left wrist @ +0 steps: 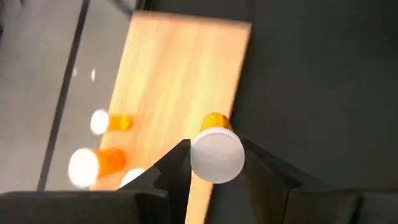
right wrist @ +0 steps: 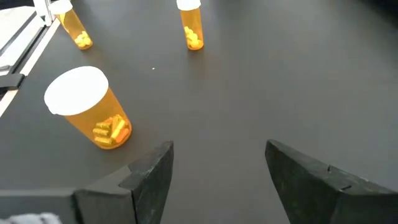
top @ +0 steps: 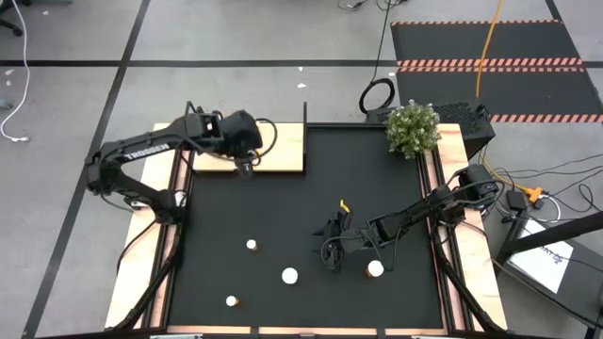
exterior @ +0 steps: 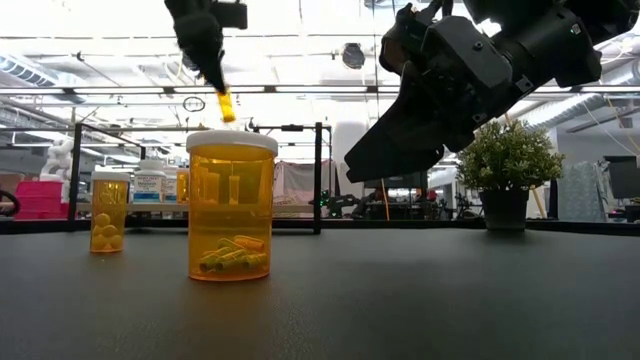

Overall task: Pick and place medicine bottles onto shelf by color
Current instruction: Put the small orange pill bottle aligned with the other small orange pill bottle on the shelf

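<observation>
A big black mat covers the bench, with a small green plant at one far corner and a grey floor all around.

The wood shelf sits at the far left edge of the mat. The left tool hangs just over the shelf's edge. It is squeezed on a small orange bottle with a white cap. Two or three more orange bottles already lie on the shelf board nearby.

So the step now looks like putting this bottle down with its orange friends. Next, the left tool should go down until the bottle rests on the wood, then let go.

The right tool is low over the mat with its jaws apart and nothing between them. A fat orange bottle stands near it. Two thin ones stand farther off. The right tool could go for the fat one next. It would need to slide over so the bottle sits between its fingers, then close.
</observation>
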You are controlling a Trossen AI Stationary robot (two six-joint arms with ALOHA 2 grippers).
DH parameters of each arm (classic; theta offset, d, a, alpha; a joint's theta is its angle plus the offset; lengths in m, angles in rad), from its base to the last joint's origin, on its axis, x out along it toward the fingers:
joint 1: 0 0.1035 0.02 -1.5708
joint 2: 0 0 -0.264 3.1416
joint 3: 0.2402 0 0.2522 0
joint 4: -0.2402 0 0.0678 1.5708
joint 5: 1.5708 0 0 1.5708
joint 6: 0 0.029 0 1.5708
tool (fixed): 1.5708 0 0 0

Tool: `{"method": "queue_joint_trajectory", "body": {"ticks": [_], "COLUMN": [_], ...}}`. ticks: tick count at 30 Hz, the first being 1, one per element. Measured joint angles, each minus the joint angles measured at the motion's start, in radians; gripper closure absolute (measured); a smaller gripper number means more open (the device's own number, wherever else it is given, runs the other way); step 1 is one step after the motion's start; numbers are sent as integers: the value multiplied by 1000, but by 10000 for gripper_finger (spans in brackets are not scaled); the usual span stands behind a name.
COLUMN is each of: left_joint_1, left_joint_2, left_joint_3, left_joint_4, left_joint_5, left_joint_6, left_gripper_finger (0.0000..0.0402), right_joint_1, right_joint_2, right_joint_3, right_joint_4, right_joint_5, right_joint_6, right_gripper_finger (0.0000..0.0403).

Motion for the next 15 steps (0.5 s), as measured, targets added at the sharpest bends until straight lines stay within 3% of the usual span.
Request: {"method": "queue_joint_trajectory", "body": {"ticks": [7, 15], "left_joint_1": [178, 303], "left_joint_2": [33, 135], "left_joint_3": [-1, -1], "left_joint_4": [7, 50], "left_joint_5": [48, 145], "left_joint_6": [93, 186], "left_gripper_finger": [271, 270], "right_joint_1": [2, 6], "right_joint_2": [0, 0], "right_joint_3": [0, 0], "right_joint_4": [-4, -1], "right_joint_5": [0, 0], "right_joint_6": [-4, -10], "right_gripper_finger": [154, 154]}}
